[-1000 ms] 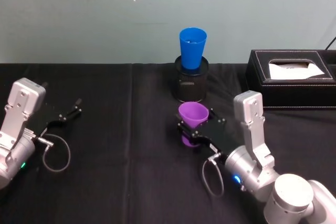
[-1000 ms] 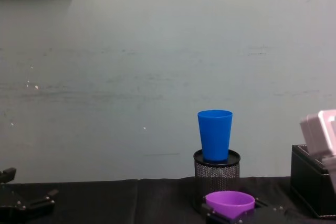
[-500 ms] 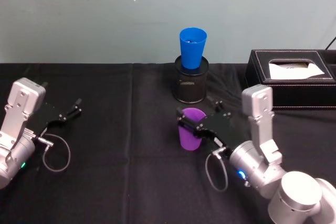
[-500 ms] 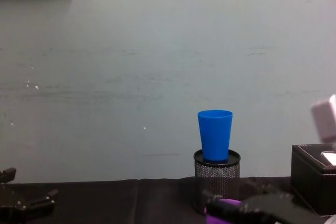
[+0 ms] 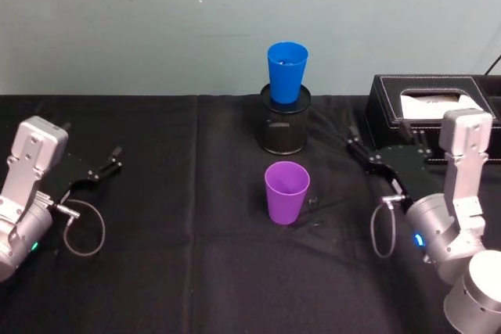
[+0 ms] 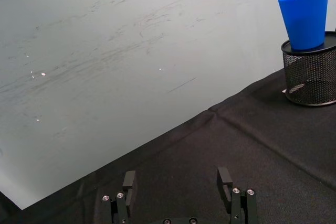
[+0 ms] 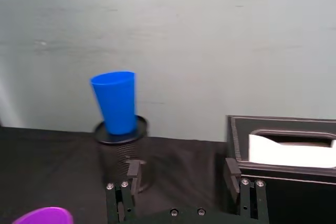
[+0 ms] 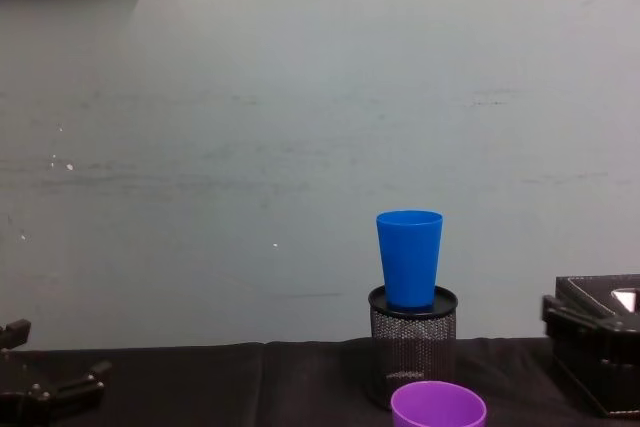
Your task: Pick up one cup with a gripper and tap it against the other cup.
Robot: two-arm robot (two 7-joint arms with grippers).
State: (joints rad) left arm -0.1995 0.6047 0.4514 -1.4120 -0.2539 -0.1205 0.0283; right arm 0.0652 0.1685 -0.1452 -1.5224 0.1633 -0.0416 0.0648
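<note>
Just in front of the mesh pen holder (image 5: 285,128) we see the purple cup (image 5: 286,192) upright on the black surface (image 5: 196,271), free of both arms. We judge it light, thin and slick; we would grip its tapered wall at mid-height, gently. We count two cups: the blue cup (image 5: 286,71) sits on top of the holder. The right end effector (image 5: 379,163) stands open right of the holder, by the black box (image 5: 434,115); the left end effector (image 5: 100,171) rests open far left.

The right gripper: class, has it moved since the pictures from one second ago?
Yes. The right gripper has let go of the purple cup and drawn back to the robot's right, now open beside the black box.
</note>
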